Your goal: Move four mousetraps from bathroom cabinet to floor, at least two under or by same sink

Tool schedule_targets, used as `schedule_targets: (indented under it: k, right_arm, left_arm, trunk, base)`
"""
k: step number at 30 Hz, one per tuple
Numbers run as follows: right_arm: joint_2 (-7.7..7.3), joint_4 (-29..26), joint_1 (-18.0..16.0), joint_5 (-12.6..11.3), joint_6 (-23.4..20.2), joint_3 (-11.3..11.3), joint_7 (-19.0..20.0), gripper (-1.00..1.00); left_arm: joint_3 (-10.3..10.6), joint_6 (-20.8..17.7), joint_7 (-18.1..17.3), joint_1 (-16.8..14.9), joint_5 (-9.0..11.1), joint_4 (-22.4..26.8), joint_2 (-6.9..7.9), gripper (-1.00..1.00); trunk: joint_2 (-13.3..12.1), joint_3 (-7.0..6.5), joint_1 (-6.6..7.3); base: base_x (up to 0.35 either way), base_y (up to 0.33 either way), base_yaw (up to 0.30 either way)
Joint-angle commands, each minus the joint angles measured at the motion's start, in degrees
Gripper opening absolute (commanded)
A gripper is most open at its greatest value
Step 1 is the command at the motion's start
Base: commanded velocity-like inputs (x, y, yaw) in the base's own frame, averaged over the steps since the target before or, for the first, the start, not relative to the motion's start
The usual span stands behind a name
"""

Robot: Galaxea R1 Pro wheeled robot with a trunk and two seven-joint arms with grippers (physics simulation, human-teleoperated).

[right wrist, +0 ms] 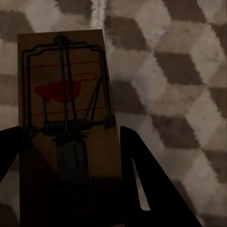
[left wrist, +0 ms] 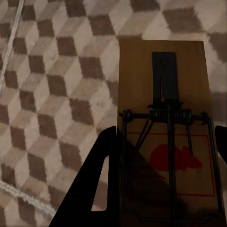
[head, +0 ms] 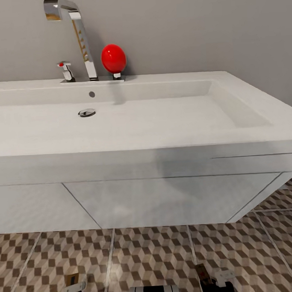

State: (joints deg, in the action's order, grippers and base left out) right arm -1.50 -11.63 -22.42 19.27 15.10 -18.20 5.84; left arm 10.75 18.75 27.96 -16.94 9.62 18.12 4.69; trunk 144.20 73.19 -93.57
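Left jaws [left wrist: 163,175] clamp flat wooden mousetrap [left wrist: 163,118]; right jaws [right wrist: 66,170] clamp another [right wrist: 66,109]; cube-patterned tiles [head: 160,256] below.

Wooden mousetrap [left wrist: 163,132], dark metal spring; glossy chrome faucet [head: 73,32]

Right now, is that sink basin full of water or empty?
Empty. The sink basin looks dry and white down to its bare drain, and nothing runs from the faucet.

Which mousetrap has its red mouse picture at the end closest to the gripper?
The wooden mousetrap held in the left gripper; the right gripper's mousetrap has it at the far end.
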Motion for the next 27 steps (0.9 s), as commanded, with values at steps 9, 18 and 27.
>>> schedule_targets:
  k: [9, 18, 27]
  right_arm:
    - [0.01, 0.0, 0.0, 0.2, 0.2, -0.5, 0.5, -1.00]
    - [0.01, 0.0, 0.0, 0.2, 0.2, -0.5, 0.5, -1.00]
    - [0.00, 0.0, 0.0, 0.3, 0.2, -0.4, 0.5, -1.00]
  left_arm:
    - [0.5, 0.2, 0.3, 0.0, 0.7, 0.0, 0.07, -1.00]
    - [0.5, 0.2, 0.3, 0.0, 0.6, 0.0, 0.05, -1.00]
    - [0.5, 0.2, 0.4, 0.0, 0.6, 0.0, 0.01, -1.00]
  trunk:
    - [0.0, 0.04, 0.01]
    - [0.0, 0.04, 0.01]
    - [0.0, 0.04, 0.01]
  base:
    - [0.090, 0.049, 0.000]
    - [0.024, 0.013, 0.000]
    - [0.000, 0.000, 0.000]
